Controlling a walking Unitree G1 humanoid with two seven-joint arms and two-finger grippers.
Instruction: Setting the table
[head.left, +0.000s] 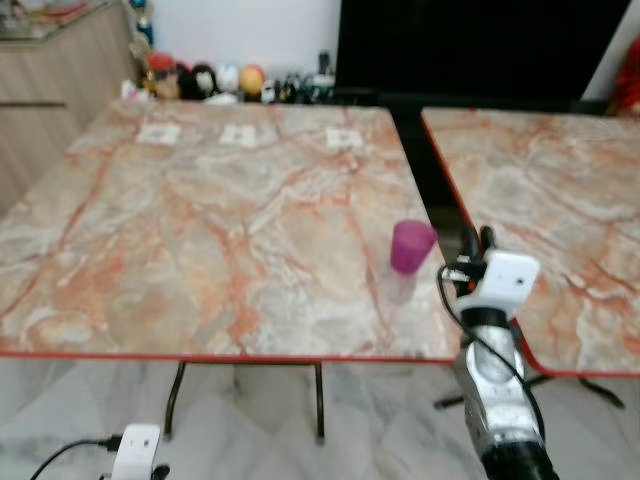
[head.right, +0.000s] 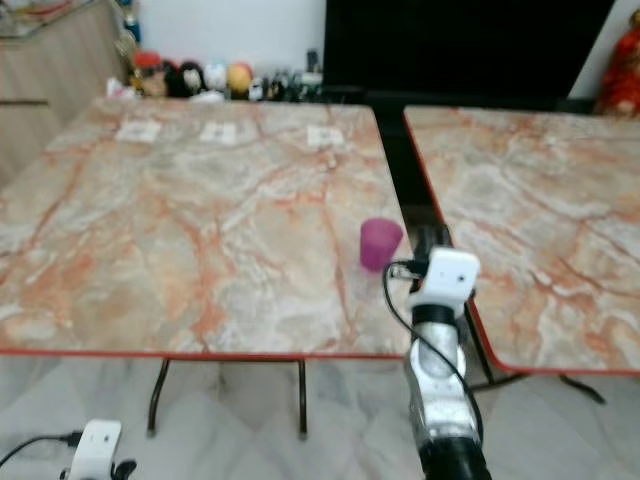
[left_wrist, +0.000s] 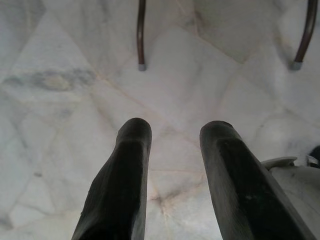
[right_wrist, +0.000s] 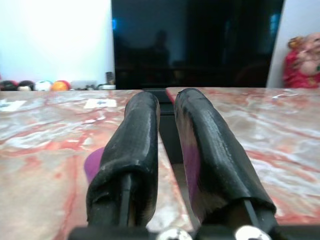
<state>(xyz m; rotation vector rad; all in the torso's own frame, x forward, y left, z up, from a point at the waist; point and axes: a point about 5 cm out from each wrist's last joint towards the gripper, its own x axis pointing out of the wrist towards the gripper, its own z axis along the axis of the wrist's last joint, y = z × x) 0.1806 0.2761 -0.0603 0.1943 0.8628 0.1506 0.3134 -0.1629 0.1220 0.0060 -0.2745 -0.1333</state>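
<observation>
Soft, even daylight filled the room, and both head views came out slightly blurred throughout. A pale sheen lay across the marble table (head.left: 200, 230), while the purple cup (head.left: 411, 246) threw only a faint shadow. The dark screen (right_wrist: 195, 42) held dim reflections. Close to the lens, the right gripper's fingers (right_wrist: 135, 150) looked soft.

The right arm reaches forward and up, its right gripper (right_wrist: 167, 107) with fingers drawn close together. The left gripper (left_wrist: 175, 132) hangs low, fingers spread apart, pointing down.
</observation>
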